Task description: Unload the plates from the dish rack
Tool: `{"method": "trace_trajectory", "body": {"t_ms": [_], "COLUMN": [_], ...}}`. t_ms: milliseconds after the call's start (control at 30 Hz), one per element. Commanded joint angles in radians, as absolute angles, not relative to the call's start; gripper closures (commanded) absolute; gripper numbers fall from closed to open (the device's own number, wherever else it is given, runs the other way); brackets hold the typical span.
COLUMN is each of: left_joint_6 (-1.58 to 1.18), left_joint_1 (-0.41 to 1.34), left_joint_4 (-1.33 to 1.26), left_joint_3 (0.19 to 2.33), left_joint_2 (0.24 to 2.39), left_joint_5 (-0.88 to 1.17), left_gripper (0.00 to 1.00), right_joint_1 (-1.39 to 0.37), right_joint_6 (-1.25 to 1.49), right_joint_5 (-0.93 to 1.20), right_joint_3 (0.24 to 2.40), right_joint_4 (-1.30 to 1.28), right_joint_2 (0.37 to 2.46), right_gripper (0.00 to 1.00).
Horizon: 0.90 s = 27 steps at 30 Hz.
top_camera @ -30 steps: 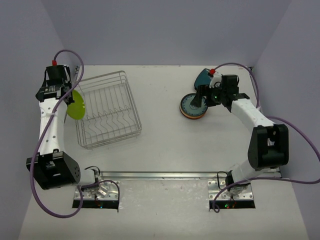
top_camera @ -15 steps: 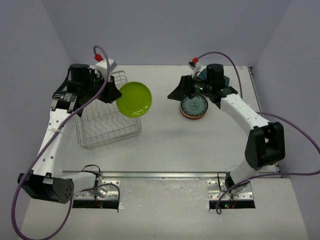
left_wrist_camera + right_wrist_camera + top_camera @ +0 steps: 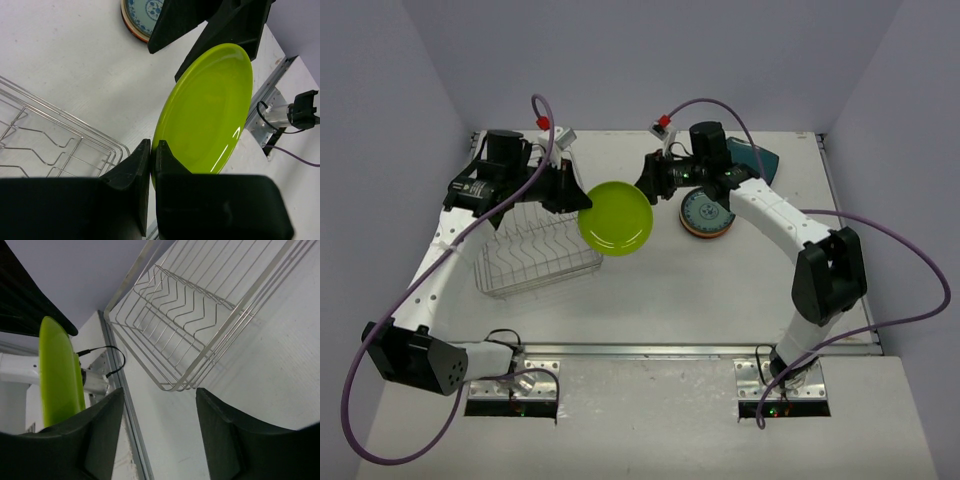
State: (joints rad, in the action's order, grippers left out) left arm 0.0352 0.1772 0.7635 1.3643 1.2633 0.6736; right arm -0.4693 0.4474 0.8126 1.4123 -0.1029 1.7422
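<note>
My left gripper (image 3: 572, 203) is shut on the rim of a lime green plate (image 3: 616, 219), held in the air right of the silver wire dish rack (image 3: 535, 250). In the left wrist view the jaws pinch the green plate's (image 3: 210, 110) near edge. My right gripper (image 3: 650, 180) is open and empty, just beyond the green plate's far rim. In the right wrist view the green plate (image 3: 57, 370) stands edge-on beside the left finger, outside the jaws. The rack (image 3: 200, 310) holds no plates that I can see.
A stack of plates (image 3: 708, 214) with a blue patterned one on top lies right of centre, also in the left wrist view (image 3: 142, 12). A teal object (image 3: 752, 158) lies at the back right. Grey walls close in both sides.
My left arm has swung the green plate from the rack's left side over to the table's middle. My right arm has moved left from the plate stack toward the green plate.
</note>
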Motion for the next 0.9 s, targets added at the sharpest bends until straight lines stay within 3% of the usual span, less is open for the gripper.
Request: {"method": "trace_trajectory", "body": {"t_ms": [0,200,367,467,733,867], "left_joint_6": [0.033,0.061,0.06,0.06,0.057,0.056], "left_joint_1": [0.189,0.189,0.189,0.189,0.189,0.189], "left_joint_4": [0.705,0.716,0.694,0.683,0.669,0.662], "left_joint_3": [1.375,1.275,1.261,1.269,1.284,1.289], "left_joint_2": [1.256,1.205,1.206,1.215,1.229,1.23], "left_joint_5": [0.658,0.628,0.623,0.629,0.652,0.642], "left_gripper": [1.0,1.0,1.0,1.0,1.0,1.0], "right_joint_1": [-0.474,-0.297,-0.274,-0.321,-0.43,-0.455], "right_joint_6": [0.395,0.629,0.701,0.595,0.223,0.169], "right_joint_5": [0.779,0.887,1.023,1.071,0.949,0.894], "right_joint_3": [1.443,1.527,1.562,1.506,1.492,1.509], "right_joint_4": [-0.131,-0.029,0.03,-0.033,-0.379,-0.438], "right_joint_2": [1.702,1.743,1.758,1.73,1.731,1.747], "right_gripper": [0.32,0.29,0.3,0.31,0.32,0.39]}}
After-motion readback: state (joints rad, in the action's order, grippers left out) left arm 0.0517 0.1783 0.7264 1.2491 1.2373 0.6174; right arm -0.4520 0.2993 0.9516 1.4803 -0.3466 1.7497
